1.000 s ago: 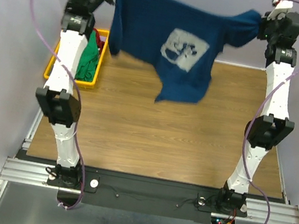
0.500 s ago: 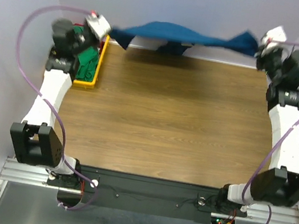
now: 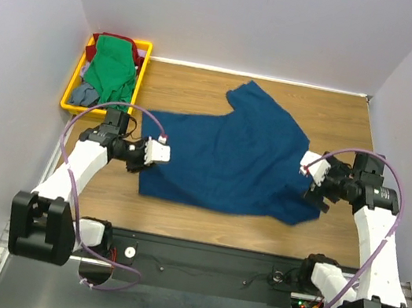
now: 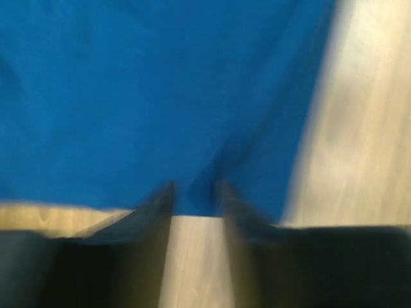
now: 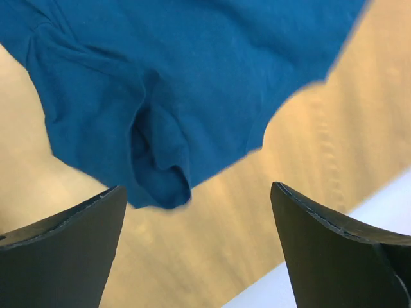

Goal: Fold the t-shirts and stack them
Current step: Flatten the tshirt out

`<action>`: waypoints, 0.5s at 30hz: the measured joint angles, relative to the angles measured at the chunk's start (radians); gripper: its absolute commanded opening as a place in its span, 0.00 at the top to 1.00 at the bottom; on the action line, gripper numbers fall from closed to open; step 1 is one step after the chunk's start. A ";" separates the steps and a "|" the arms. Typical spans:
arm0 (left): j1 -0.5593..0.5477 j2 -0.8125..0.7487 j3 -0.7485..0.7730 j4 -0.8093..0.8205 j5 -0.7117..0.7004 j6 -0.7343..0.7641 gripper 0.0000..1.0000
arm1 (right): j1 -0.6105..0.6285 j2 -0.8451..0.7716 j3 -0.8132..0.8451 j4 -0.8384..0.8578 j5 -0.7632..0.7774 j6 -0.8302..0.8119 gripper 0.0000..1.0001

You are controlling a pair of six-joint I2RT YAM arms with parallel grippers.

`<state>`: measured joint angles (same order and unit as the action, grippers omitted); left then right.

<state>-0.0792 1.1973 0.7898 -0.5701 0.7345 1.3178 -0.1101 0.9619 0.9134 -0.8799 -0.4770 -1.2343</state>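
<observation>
We're looking down at the navy t-shirt, and it's lying spread across the middle of the table, plain blue side up, with one lobe of cloth reaching toward the far edge and its long near edge running close to the near side of the table. At the shirt's left edge sits the left claw, low over the wood. From its own blurred camera we see the two fingers parted by a narrow gap with bare table showing between them, and the hem runs right across their tips. Nothing looks pinched there, though we can't tell through the blur whether the tips touch the cloth. Over on the right, the right claw stands wide open just beside the shirt's near right corner. Its dark fingers are spread far apart and hold nothing, and in its own view the cloth beyond them is bunched into a rumpled fold at the edge, with wood on either side of it. At the far left corner of the table we've got the yellow tray, right next to the spread shirt. In it the bright green t-shirt is heaped on top, the dark red one peeks out at the far end, and the grey-blue one is crumpled at the near end.
</observation>
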 measured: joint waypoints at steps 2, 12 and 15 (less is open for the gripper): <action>-0.002 -0.034 0.000 -0.079 -0.017 0.058 0.14 | -0.001 -0.013 0.034 -0.140 -0.005 -0.066 0.00; -0.002 -0.097 0.044 -0.174 -0.056 0.013 0.40 | 0.001 0.352 0.422 -0.176 -0.127 0.133 0.15; -0.002 -0.035 0.083 -0.075 -0.056 -0.153 0.51 | 0.021 0.616 0.525 -0.076 -0.134 0.301 0.33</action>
<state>-0.0814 1.1622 0.8730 -0.6449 0.6788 1.1648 -0.0891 1.5776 1.4387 -0.9562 -0.6109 -0.9333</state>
